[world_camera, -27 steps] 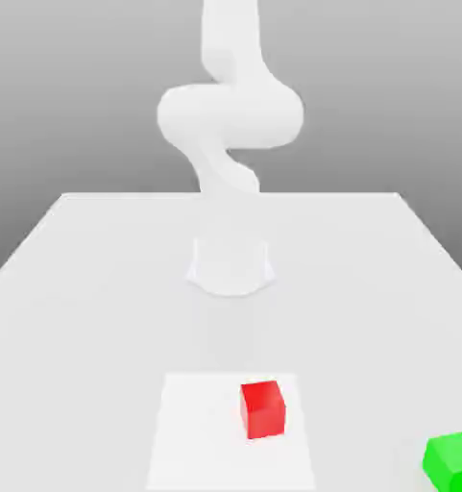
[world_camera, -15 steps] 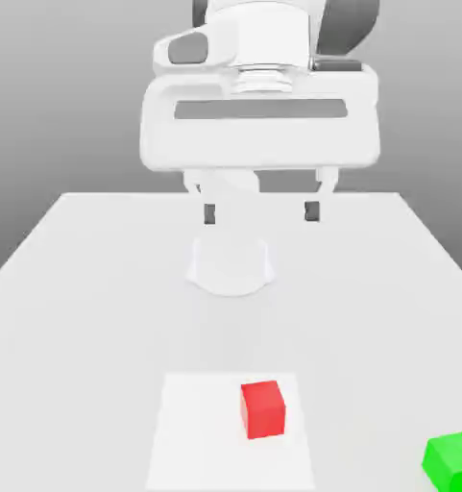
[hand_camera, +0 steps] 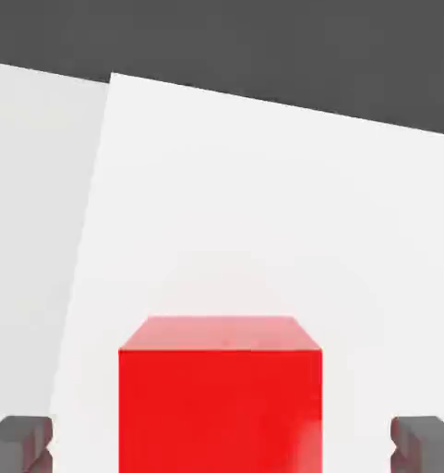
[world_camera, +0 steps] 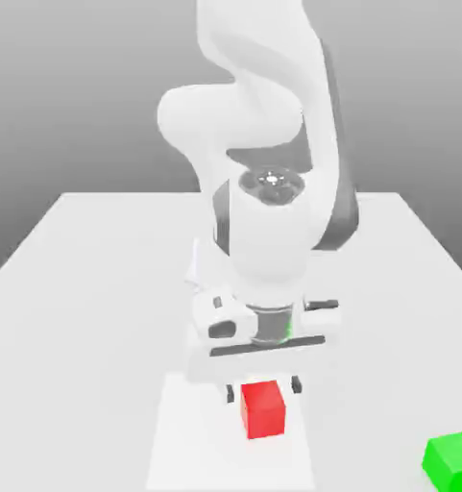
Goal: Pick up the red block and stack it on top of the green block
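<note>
The red block (world_camera: 263, 411) sits upright on the white square (world_camera: 196, 442) on the bench (world_camera: 81, 336), toward the square's edge on the exterior view's right. It is a cube, so no one axis is longer than the others. In the exterior view it stands slightly turned, one upright face mostly toward the camera and a narrow strip of another showing on the exterior view's left. In the hand view its sides line up with the span of the hand (world_camera: 263, 389), two opposite faces turned toward the two fingertips, while the edges of the white square run at a slant to it.

The hand is open, its fingers wide apart, one to either side of the red block, with a gap between each fingertip and the block; nothing is clamped. It points down, its broad body running across the exterior view with a slight tilt. Above it, the arm (world_camera: 268, 231) bends over from its upper links and drops its wrist almost straight down.

Farther out, well apart from the red block, the green block (world_camera: 452, 463) rests on the bench at the exterior view's lower right, turned at an angle and partly cut off by the frame.
</note>
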Controlling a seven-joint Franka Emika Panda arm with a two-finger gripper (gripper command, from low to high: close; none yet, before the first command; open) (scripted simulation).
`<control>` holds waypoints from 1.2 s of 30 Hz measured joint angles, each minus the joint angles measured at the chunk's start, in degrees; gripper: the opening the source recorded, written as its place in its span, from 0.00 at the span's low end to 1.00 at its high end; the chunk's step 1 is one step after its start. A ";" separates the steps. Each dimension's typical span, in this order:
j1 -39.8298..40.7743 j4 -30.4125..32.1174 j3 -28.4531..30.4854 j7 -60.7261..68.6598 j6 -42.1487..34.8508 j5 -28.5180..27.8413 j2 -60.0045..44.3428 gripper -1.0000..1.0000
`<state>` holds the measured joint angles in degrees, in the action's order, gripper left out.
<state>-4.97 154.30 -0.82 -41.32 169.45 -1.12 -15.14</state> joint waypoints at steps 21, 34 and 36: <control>-1.33 -4.91 -4.24 16.70 -14.50 1.34 8.89 0.00; -3.56 -16.89 -11.37 42.20 -21.05 -2.33 2.80 0.00; -4.01 -18.73 -12.51 45.93 -22.04 -3.21 1.93 0.00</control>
<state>-8.98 135.58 -13.33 4.61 147.41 -4.33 -13.21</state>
